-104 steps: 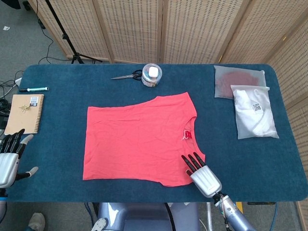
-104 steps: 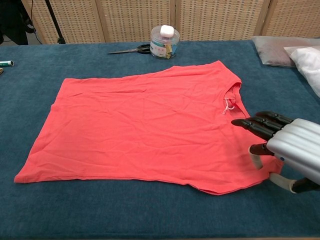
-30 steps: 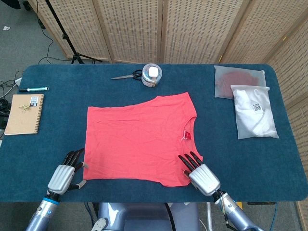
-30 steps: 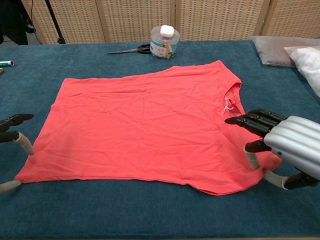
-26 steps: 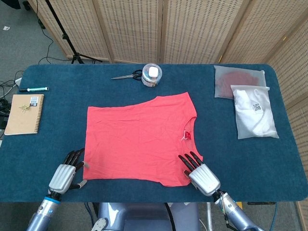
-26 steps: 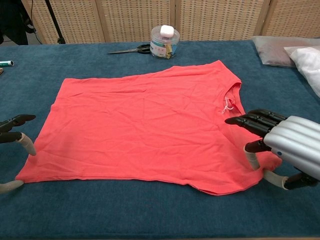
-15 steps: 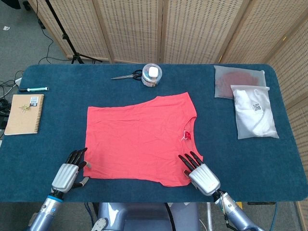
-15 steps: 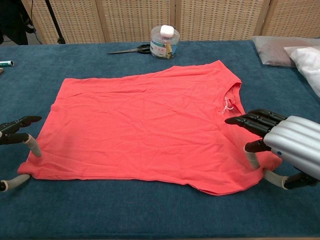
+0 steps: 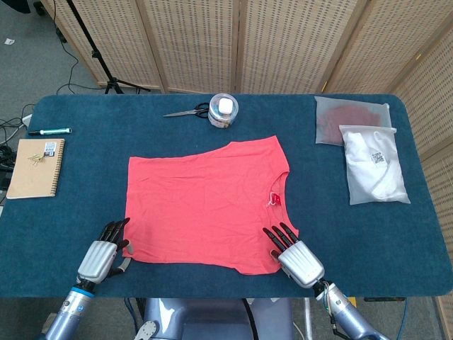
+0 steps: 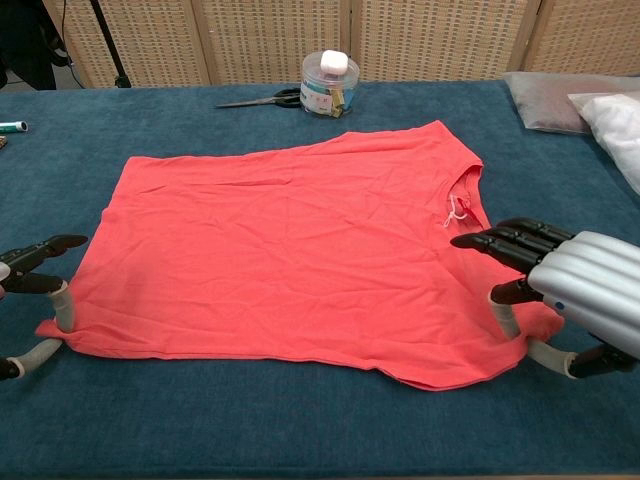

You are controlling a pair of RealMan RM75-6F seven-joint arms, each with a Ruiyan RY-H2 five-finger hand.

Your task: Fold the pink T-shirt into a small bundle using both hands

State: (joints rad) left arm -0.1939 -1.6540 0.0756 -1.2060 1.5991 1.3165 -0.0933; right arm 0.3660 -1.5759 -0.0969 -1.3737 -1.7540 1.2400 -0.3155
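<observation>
The pink T-shirt (image 9: pixel 205 202) lies flat on the blue table, its collar to the right and its hem to the left; it also fills the middle of the chest view (image 10: pixel 280 240). My left hand (image 9: pixel 102 256) is at the shirt's near left corner, half closed, with the hem corner caught between thumb and finger. My right hand (image 9: pixel 297 258) rests over the near right sleeve, its dark fingertips (image 10: pixel 490 242) stretched above the cloth and apart. Both hands grip the fabric.
Scissors (image 9: pixel 185 112) and a clear jar (image 9: pixel 224 110) sit behind the shirt. Two plastic bags (image 9: pixel 374 164) lie at the right. A notebook (image 9: pixel 35 167) and a marker (image 9: pixel 49 131) are at the far left. The table's near edge runs just below both hands.
My left hand came in from the far left and slid right to the shirt's near left corner, nudging that corner slightly inward. The right hand has stayed put.
</observation>
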